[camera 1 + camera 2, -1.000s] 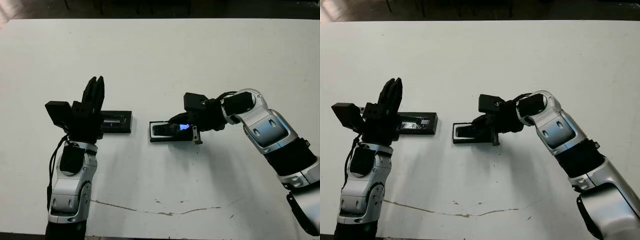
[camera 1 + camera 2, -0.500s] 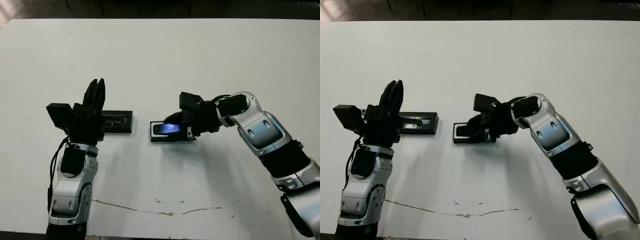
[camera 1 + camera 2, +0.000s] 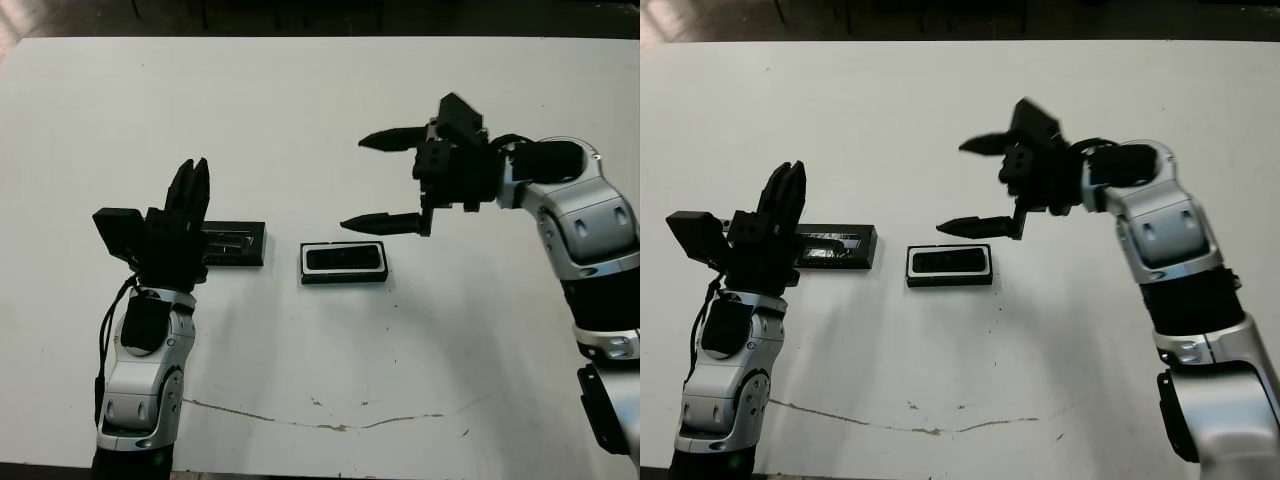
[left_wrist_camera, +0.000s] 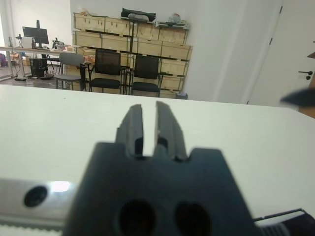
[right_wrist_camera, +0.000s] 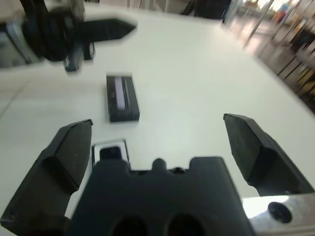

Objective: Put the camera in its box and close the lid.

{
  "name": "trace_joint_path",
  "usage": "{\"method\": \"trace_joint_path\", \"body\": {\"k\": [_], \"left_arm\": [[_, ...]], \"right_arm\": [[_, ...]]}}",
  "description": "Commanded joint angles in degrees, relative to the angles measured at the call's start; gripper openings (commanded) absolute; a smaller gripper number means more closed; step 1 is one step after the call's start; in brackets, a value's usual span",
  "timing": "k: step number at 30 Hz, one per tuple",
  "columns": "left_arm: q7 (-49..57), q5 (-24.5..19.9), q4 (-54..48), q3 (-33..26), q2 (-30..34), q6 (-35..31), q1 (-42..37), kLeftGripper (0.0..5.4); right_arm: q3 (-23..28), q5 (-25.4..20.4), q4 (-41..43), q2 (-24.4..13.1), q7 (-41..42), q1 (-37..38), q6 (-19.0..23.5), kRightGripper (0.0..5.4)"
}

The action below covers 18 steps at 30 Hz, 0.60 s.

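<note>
You are looking at a workshop or lab room with an office corner. Beyond the white table (image 4: pixel 236 128) stand black office chairs (image 4: pixel 125 73), behind them stacked wooden crates (image 4: pixel 130 42) against a white wall, and left of the chairs a desk with a monitor (image 4: pixel 35 35).

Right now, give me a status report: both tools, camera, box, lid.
Right tool open, lifted clear of the box. Left tool shut, empty, beside the lid. Camera lies in the box. Lid still off, flat on the table; nothing in the way.
</note>
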<state>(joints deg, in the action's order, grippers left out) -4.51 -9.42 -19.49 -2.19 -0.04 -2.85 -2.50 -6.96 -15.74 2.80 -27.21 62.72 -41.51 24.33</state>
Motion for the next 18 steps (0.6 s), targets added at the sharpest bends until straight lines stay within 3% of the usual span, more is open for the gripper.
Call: {"method": "trace_joint_path", "body": {"k": [1,4,7,18], "left_arm": [[0.1,0.0,0.5,-0.3,0.4,-0.7,0.9,0.0],[0.1,-0.1,0.5,-0.4,0.5,-0.7,0.9,0.0],[0.0,-0.1,0.4,-0.4,0.6,-0.8,0.9,0.0],[-0.3,-0.4,0.7,-0.5,0.7,-0.5,0.6,0.0]], "right_arm": [[5.3,-3.5,5.1,1.2,-6.6,4.5,2.3,5.39],[8.8,-2.6,13.1,5.0,-19.9,10.4,5.2,5.3],[7.3,3.3,19.9,7.1,-30.3,17.0,3.0,4.77],[-3.4,16.0,27.1,7.6,-39.5,32.7,-5.8,2.35]]}}
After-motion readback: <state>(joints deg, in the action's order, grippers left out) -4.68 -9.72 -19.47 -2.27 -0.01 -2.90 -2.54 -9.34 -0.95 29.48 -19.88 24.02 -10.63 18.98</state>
